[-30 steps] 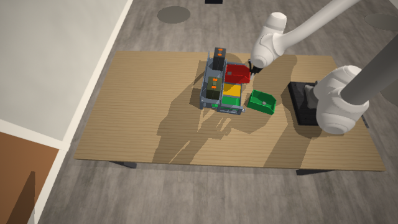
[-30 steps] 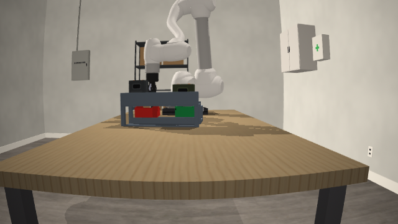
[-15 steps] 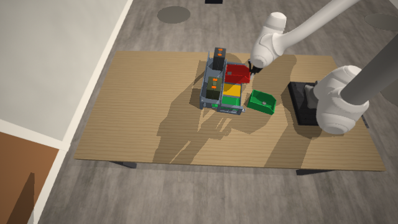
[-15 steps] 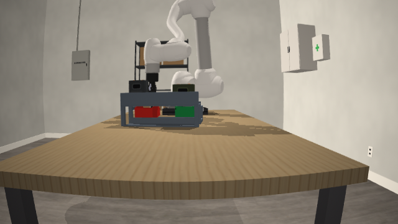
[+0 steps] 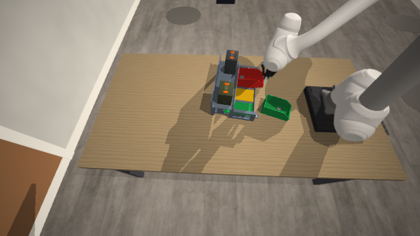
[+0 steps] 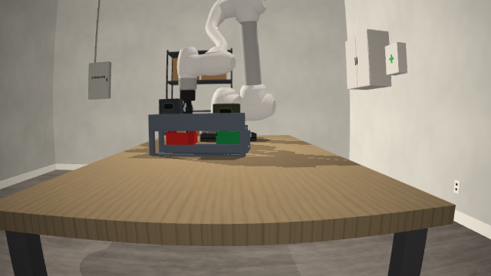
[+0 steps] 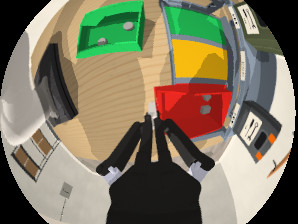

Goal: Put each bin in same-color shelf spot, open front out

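Note:
The red bin (image 5: pixel 250 77) sits at the far end of the grey shelf (image 5: pixel 233 88), partly in its spot and sticking out past the front. It holds small grey parts and also shows in the wrist view (image 7: pixel 193 106). My gripper (image 5: pixel 266 73) is shut and empty, with its fingertips (image 7: pixel 153 123) right at the red bin's outer edge. The green bin (image 5: pixel 276 107) (image 7: pixel 112 28) stands on the table in front of the shelf, apart from it, with parts inside. The yellow mark (image 5: pixel 245 95) and the green mark (image 5: pixel 243 105) on the shelf lie bare.
Two dark boxes (image 5: pixel 231 61) (image 5: pixel 226 92) with orange marks stand on the shelf's upper board. The arm's black base plate (image 5: pixel 319 108) is at the table's right. Seen from behind, the shelf (image 6: pixel 197 133) shows red and green through its opening.

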Available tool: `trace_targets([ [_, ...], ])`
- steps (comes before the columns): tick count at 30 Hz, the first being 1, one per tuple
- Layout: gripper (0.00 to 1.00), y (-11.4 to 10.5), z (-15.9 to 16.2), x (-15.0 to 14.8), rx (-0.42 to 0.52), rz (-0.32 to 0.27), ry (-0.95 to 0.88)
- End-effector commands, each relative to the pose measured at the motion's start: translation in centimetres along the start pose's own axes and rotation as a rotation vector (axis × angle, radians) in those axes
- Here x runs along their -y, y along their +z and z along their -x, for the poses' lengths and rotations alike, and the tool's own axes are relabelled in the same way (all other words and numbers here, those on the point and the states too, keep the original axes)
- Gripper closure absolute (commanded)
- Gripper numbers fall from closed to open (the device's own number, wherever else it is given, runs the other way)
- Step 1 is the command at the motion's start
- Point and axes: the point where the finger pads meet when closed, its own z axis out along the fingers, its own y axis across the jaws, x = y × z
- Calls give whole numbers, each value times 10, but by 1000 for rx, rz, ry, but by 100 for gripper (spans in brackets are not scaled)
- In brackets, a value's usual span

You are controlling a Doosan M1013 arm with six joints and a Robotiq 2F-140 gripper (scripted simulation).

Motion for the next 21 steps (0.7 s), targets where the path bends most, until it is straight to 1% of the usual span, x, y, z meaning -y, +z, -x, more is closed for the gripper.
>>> trace_targets([
  [1, 90, 0, 0, -1, 0, 0, 0],
  [21, 90, 0, 0, -10, 0, 0, 0],
])
